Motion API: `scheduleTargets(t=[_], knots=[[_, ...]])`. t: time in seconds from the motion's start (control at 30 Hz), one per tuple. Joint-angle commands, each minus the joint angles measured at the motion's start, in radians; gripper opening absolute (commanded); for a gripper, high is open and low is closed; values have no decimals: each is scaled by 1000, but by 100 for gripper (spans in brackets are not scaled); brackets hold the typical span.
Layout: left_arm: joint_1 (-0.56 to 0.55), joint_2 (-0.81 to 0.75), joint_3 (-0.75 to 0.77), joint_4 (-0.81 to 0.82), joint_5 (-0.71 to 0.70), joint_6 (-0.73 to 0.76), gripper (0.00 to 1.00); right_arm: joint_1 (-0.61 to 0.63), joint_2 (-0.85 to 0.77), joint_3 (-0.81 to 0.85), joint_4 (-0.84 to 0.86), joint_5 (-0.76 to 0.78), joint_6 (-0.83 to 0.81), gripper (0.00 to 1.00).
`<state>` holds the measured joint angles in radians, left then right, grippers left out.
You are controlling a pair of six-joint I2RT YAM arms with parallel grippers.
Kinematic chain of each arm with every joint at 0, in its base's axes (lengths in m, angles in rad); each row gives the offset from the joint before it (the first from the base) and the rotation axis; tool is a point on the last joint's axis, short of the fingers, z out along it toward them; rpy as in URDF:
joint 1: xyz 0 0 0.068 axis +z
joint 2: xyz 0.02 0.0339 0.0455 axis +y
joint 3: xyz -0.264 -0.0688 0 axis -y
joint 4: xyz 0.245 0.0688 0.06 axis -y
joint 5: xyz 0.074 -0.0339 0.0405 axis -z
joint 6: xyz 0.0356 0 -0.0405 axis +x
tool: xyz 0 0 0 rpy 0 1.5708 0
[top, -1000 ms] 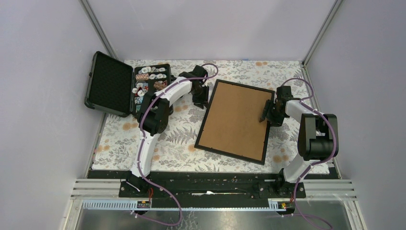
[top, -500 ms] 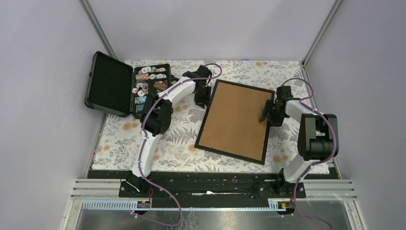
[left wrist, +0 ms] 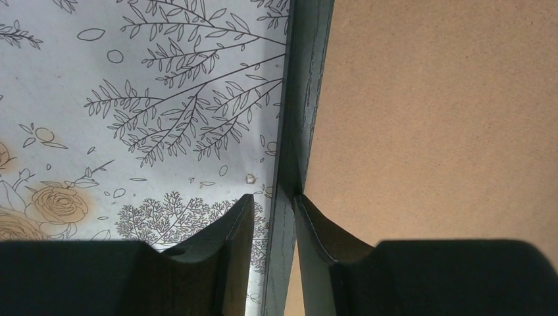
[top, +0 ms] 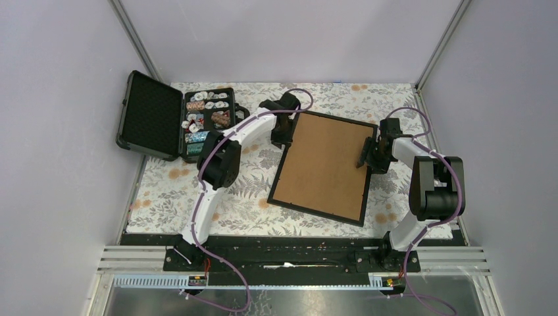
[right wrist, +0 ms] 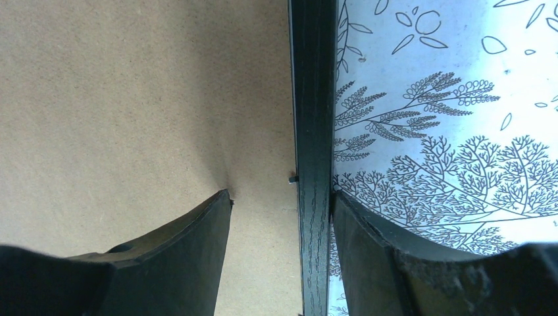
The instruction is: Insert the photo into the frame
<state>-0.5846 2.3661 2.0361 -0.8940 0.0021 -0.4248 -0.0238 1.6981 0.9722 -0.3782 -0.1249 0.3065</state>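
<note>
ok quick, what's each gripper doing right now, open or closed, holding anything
left gripper: open, jaws astride the frame edge, not clamped.
right gripper: open, astride the opposite frame edge, holding nothing.

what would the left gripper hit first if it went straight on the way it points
Probably the frame: the left gripper straddles its black edge, one jaw over the brown back, one over the tablecloth; height unclear.

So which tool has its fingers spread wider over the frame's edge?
The right tool: one finger stands well in over the brown board. The left tool's fingers sit close either side of the black edge.
</note>
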Motion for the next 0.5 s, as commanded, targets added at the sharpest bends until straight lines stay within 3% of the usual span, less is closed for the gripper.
scheduleTargets(t=[0.0, 0.17, 0.47], knots=[[-87, 174, -36, -19, 15, -56, 35, 48, 49, -15, 33, -71, 0, 64], [-132, 246, 45, -89, -49, -74, 36, 53, 56, -12, 32, -74, -1, 64], [-170, 265, 31, -108, -102, -92, 42, 55, 51, -12, 28, -68, -2, 64]])
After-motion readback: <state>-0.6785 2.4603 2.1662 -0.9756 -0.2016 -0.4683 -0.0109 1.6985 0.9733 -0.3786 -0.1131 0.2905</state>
